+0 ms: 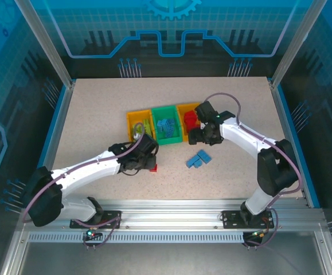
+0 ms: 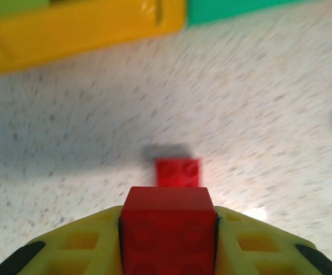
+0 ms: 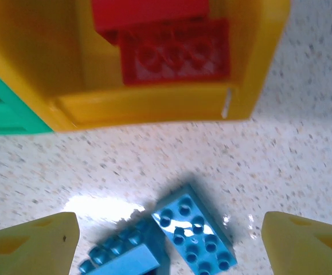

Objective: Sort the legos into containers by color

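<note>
Top external view: a speckled bench [image 1: 97, 114] carries three joined bins in a row. The left yellow bin [image 1: 130, 120] holds lime green bricks [image 1: 143, 127]. The green bin [image 1: 167, 139] in the middle holds blue ones. The right yellow bin [image 1: 180, 109] holds red ones. The left claw [image 1: 149, 163] sits low over the bench in front of the left yellow bin, with red showing at its tip. The right claw [image 1: 199, 136] hangs just in front of the right yellow bin. A small cluster of blue bricks [image 1: 198, 159] lies loose on the bench near it.

Left wrist view: the left claw is clenched on a red brick [image 2: 167, 229], its yellow fingers [image 2: 79, 246] pressed against two opposite flat sides. A second red brick [image 2: 178, 172] lies on the bench just ahead, studs up. The left yellow bin and the green bin stand beyond.

Right wrist view: the right claw is released, its fingertips [image 3: 34, 246] spread wide with nothing gripped. The blue bricks lie on the bench below it, touching each other, one studs up, the other on its side. Beyond them, the right yellow bin holds red bricks, at least two.

These bricks look light, rigid and sturdy, with smooth glossy walls that could slip. The flat opposite sides are probably the best place to pinch, squarely and low on the brick.
</note>
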`<control>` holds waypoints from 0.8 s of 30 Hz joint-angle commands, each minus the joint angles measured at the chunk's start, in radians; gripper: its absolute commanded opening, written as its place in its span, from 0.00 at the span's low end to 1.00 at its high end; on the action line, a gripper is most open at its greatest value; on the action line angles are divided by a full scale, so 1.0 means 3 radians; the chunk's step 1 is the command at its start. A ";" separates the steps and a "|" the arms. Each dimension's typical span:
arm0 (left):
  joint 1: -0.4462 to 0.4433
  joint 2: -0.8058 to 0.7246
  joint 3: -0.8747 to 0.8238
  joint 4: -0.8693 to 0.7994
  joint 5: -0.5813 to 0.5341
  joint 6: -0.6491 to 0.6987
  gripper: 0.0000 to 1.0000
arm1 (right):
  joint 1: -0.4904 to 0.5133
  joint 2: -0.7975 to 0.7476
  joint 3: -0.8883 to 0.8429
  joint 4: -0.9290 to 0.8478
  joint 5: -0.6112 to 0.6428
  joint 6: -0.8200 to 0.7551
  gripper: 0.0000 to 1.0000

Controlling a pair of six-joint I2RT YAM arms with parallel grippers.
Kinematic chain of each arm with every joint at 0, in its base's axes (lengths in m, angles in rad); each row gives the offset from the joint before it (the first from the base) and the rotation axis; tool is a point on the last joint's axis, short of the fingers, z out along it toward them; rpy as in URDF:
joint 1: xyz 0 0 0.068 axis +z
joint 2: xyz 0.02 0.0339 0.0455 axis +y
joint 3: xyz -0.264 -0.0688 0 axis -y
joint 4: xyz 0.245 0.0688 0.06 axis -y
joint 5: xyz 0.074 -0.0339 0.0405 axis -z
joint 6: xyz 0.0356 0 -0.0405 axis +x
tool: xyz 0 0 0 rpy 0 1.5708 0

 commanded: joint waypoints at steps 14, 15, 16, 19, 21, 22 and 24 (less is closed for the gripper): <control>0.0451 0.2255 0.3267 -0.0265 0.0856 0.0925 0.30 | -0.0054 -0.0541 -0.1002 0.0342 -0.0027 0.0348 0.84; 0.0467 0.2417 0.3427 -0.0290 0.0899 0.0929 0.31 | -0.0084 -0.0516 -0.1004 0.0352 -0.0026 0.0330 0.84; 0.0482 0.2538 0.3567 -0.0316 0.0922 0.0931 0.31 | -0.0117 -0.0497 -0.1004 0.0364 -0.0040 0.0306 0.83; 0.0529 0.2894 0.3928 -0.0381 0.1042 0.0913 0.34 | -0.0186 -0.0425 -0.1106 0.0470 -0.0201 0.0169 0.80; 0.0547 0.3074 0.4107 -0.0393 0.1106 0.0881 0.35 | -0.0203 -0.0362 -0.1089 0.0461 -0.0267 0.0072 0.77; 0.0552 0.3136 0.4177 -0.0402 0.1117 0.0870 0.36 | -0.0205 -0.0344 -0.1086 0.0456 -0.0296 0.0030 0.76; 0.0566 0.3251 0.4282 -0.0402 0.1143 0.0864 0.38 | -0.0207 -0.0313 -0.1086 0.0424 -0.0363 -0.0026 0.75</control>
